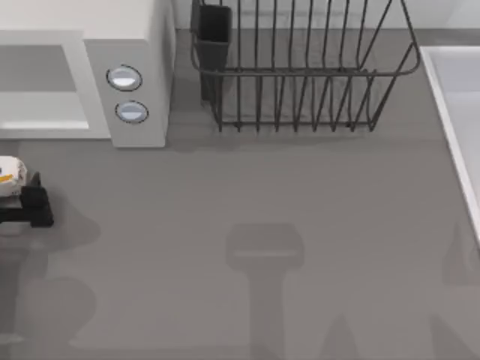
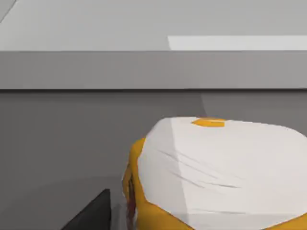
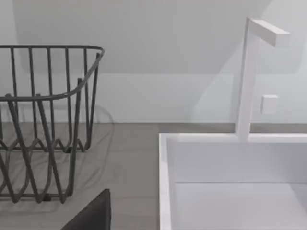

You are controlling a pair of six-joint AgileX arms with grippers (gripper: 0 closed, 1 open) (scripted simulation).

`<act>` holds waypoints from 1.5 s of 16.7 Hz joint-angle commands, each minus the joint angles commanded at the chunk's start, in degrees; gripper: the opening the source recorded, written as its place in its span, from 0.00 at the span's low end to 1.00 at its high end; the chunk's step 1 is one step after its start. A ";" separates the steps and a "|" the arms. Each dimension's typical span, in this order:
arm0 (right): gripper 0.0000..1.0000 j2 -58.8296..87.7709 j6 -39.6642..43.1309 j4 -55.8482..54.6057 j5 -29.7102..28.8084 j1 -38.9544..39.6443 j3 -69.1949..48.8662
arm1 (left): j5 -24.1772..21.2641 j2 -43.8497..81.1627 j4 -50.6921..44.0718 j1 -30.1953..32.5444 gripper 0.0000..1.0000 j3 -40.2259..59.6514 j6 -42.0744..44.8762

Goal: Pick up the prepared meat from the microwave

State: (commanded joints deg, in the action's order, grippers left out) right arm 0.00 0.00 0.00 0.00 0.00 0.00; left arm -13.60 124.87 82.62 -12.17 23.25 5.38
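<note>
- Position: my left gripper (image 1: 34, 206) sits at the worktop (image 1: 262, 225) left edge, staged before the microwave (image 1: 127, 45); I cannot tell its opening.
- White-and-yellow object (image 2: 216, 172): held in it.
- Prepared meat: presumably that white-and-yellow object.
- Right gripper (image 3: 88, 215): parked facing the dish rack (image 3: 48, 120); opening likewise unclear.

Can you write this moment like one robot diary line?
left pincer: far left, near microwave front | white-orange lump held in it | right pincer: facing dish rack
</note>
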 joint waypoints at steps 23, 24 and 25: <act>1.00 0.00 0.00 0.00 0.00 0.00 0.00 | 3.11 19.53 -14.74 3.73 1.00 34.10 -1.41; 1.00 0.00 0.00 0.00 0.00 0.00 0.00 | 3.48 20.19 -16.64 4.11 1.00 36.26 -1.51; 1.00 0.00 0.00 0.00 0.00 0.00 0.00 | 3.77 20.67 -18.11 4.40 1.00 37.82 -1.58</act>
State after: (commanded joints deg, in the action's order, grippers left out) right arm 0.00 0.00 0.00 0.00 0.00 0.00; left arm -9.83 145.54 64.51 -7.77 61.07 3.80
